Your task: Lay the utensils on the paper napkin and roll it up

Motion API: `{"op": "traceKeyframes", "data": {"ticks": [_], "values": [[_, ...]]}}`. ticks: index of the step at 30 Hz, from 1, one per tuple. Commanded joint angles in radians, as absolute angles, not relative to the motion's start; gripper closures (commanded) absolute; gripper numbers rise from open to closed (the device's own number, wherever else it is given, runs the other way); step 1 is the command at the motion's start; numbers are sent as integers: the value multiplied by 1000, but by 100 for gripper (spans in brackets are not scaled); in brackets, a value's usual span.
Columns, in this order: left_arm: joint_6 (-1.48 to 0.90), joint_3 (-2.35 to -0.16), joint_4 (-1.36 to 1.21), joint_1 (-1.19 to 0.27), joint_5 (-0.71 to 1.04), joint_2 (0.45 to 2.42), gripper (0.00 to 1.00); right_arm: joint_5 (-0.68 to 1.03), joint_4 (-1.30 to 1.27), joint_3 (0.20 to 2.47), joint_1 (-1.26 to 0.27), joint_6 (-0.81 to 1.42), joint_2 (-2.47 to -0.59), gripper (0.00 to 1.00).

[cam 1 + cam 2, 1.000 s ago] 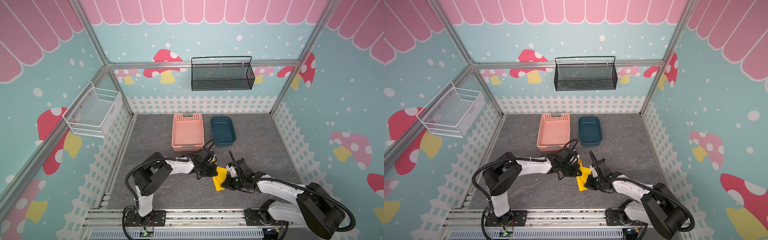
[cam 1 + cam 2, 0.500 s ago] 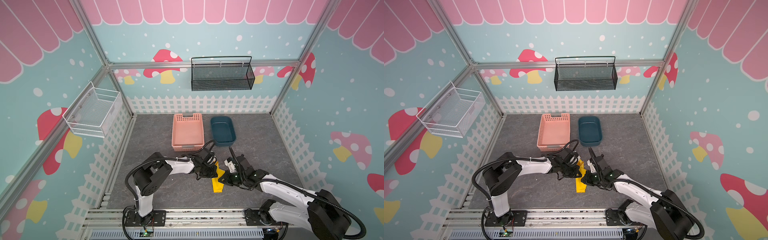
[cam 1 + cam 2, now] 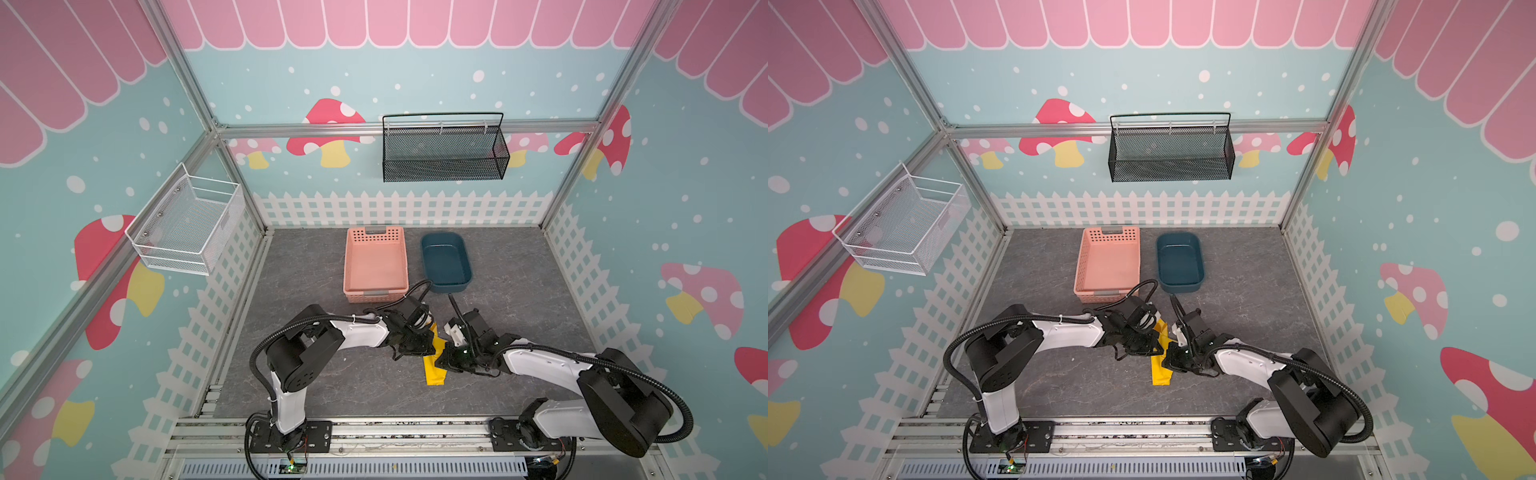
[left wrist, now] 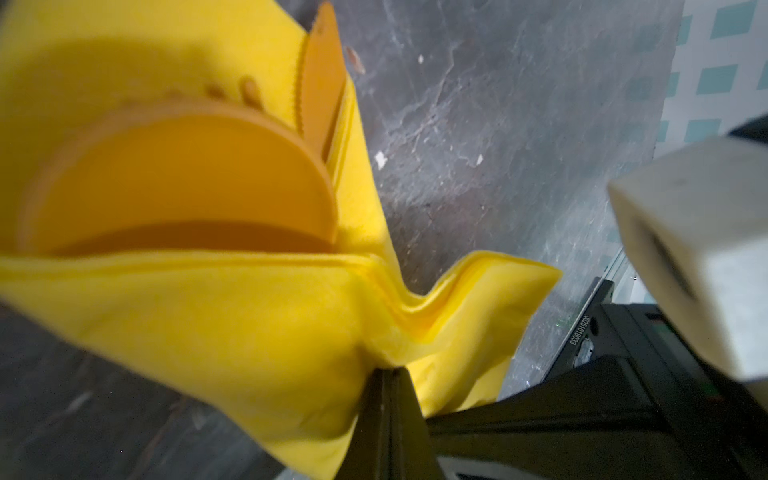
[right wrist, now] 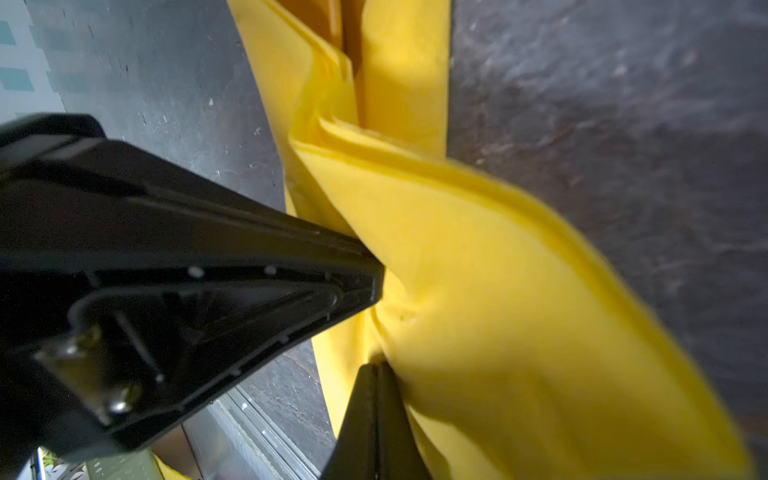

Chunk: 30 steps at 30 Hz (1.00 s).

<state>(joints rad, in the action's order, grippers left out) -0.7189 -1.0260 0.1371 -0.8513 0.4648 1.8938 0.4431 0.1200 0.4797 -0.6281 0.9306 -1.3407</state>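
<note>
**Front edge.** Two arm bases are mounted on a metal rail (image 3: 415,432) along the near side of the grey table (image 3: 332,386).

**Working area.** Just beyond the rail, one paper napkin (image 3: 434,374) is seen, folded into a narrow strip between the two grippers. Its near end appears to rest on the table.
- The left gripper (image 3: 427,353) is fully closed, and a fold of the napkin is pinched at its fingertips (image 4: 372,415).
- The right gripper (image 3: 441,361) is likewise closed on an adjoining fold, as shown at its fingertips (image 5: 361,415).
- The two grippers are almost touching. The middle of the napkin is partly covered by them in both top views, so only the near end, a small far corner and a strip between them are exposed.

**Contents.** The utensils (image 4: 187,178) are hidden in the top views. In the left wrist view they are found inside the napkin's fold:
- one round spoon bowl (image 4: 208,199);
- one flat piece with a toothed edge (image 4: 322,83);
- small rounded tips (image 4: 249,89), too blurred to identify.

The handles are concealed by the paper.

**Middle distance.** One pink basket (image 3: 347,266) and one dark blue tub (image 3: 446,237) stand side by side, apart from the napkin. Their near corners are crossed by a cable loop (image 3: 419,286) of the left arm.

**Walls.** One white wire basket (image 3: 187,249) is hung at the left of the views. One black mesh basket (image 3: 442,172) is hung on the back wall.
</note>
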Motion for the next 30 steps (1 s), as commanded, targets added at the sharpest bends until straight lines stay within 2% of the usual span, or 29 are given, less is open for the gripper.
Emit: {"op": "traceKeyframes", "data": {"ticks": [1,7,13,30], "values": [[-742,-986,239,-844,380,1895,98,383,154,441,-623,889,-1370,99],[-742,-1001,267,-841,358,1868,96,380,163,445,-617,851,-1375,100],[-693,-1111,363,-833,322,1856,88,393,163,456,-614,824,-1381,100],[-620,-1319,476,-828,288,2016,93,407,162,456,-613,829,-1387,100]]}}
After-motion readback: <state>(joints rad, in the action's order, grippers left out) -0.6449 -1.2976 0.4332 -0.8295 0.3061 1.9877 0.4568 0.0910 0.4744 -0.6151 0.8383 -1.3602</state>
